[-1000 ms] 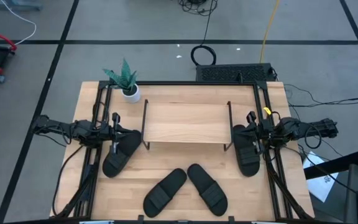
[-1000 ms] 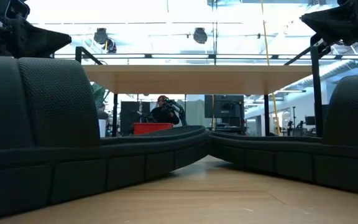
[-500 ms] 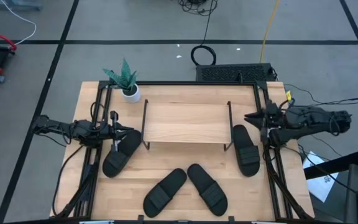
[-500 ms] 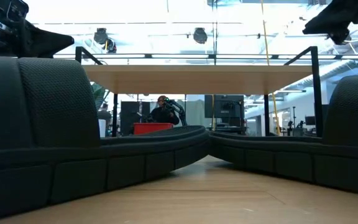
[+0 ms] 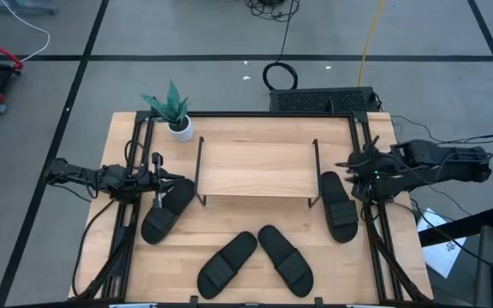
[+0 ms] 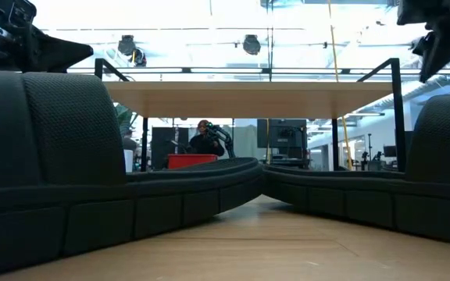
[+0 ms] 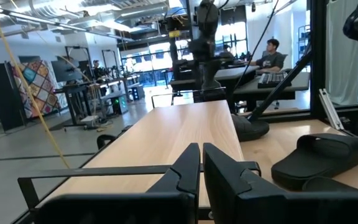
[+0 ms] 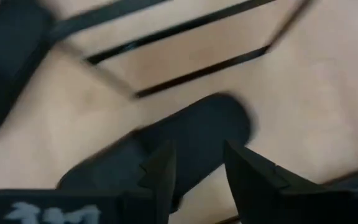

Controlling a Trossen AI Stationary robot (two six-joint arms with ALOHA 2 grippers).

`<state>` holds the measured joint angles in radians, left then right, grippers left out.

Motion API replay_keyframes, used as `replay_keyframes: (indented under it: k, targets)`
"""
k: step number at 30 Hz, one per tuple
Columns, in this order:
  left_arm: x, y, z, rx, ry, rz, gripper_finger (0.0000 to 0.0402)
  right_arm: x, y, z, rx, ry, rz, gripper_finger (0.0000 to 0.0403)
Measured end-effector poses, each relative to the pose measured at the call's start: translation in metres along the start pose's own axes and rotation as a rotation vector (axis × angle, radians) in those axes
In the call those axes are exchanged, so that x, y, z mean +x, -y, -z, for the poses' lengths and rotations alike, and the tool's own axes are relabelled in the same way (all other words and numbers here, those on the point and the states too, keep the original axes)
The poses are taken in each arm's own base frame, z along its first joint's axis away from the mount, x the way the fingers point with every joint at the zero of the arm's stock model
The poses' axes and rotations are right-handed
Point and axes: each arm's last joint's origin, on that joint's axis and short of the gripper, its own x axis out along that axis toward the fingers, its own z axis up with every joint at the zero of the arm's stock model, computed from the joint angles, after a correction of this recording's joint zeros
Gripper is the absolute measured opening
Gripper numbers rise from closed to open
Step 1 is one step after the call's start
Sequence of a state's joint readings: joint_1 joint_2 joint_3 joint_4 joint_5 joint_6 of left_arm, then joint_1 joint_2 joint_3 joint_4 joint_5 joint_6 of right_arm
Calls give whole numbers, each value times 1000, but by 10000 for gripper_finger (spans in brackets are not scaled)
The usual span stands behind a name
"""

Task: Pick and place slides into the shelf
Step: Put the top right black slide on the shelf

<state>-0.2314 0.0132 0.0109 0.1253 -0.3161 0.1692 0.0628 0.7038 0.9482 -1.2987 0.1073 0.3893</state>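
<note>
Several black slides lie flat on the table. One (image 5: pixel 168 210) is left of the shelf (image 5: pixel 255 167), one (image 5: pixel 338 205) is right of it, and two (image 5: pixel 227 261) (image 5: pixel 285 259) lie near the front edge. My left gripper (image 5: pixel 157 186) (image 7: pixel 201 165) hovers shut at about shelf-top height, over the left slide's far end. My right gripper (image 5: pixel 353 167) (image 8: pixel 197 174) is open and raised above the far end of the right slide (image 8: pixel 191 140), holding nothing.
A small potted plant (image 5: pixel 175 115) stands at the table's far left corner. Black frame rails (image 5: pixel 133 171) (image 5: pixel 371 214) run along the left and right edges. The shelf's thin wire legs (image 6: pixel 397 117) hold its wooden board (image 6: pixel 256 97) above open space.
My right gripper has come down toward the far end of the right slide, opening as it drew toward the table's right edge. That slide stays lying on the table beside the shelf's right end.
</note>
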Motion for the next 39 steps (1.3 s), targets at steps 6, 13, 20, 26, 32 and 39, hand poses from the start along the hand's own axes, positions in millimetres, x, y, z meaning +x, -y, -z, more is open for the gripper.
replay_keyframes:
  k: [6,13,20,26,32,39]
  targets:
    - [0,0,0,-2,-1,1,26,10,-4,-8,-71,-75,-23,186]
    - [0,1,4,-14,-36,8,26,22,-9,-15,-133,-161,-79,229]
    - [0,1,6,-10,-55,12,26,32,-14,-21,-105,-244,-108,232]
    - [0,1,6,-10,-56,13,26,56,-16,-14,-111,-316,-158,232]
    - [0,1,6,-9,-57,13,26,81,-11,0,-98,-396,-191,232]
    - [0,1,6,-9,-57,13,26,99,-2,13,-55,-455,-234,232]
